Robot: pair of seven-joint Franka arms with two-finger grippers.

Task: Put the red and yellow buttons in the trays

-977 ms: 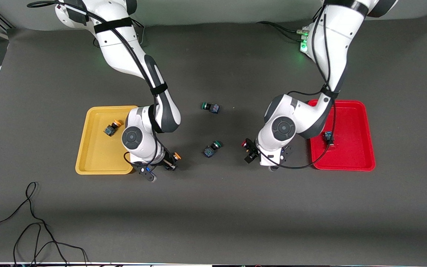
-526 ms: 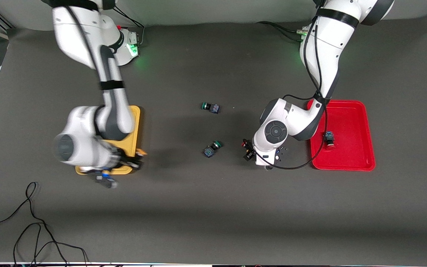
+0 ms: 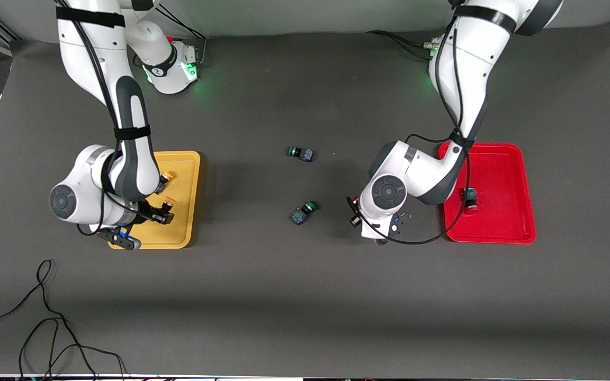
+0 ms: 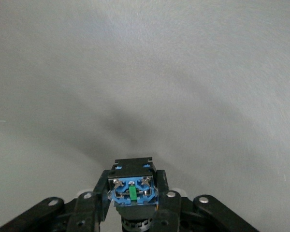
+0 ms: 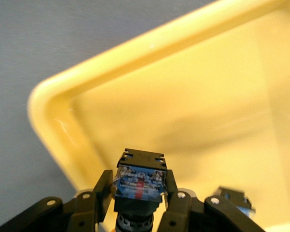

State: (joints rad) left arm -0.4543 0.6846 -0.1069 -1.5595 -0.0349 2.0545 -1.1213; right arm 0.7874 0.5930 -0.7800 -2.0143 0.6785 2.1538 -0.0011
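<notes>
Even overhead light on dark table (image 3: 305, 296); soft shadow band ran across it nearer front camera. Green base lamps glowed. Front view sharp. Left wrist view pale, washed; yellow tray (image 5: 135, 67) softly blurred in right one.

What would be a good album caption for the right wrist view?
Right gripper, fingers shut on a yellow button, over the yellow tray.

table (image 3: 305, 317): dark grey mat | wall: pale strip | loose black cable (image 3: 40, 317)
</notes>
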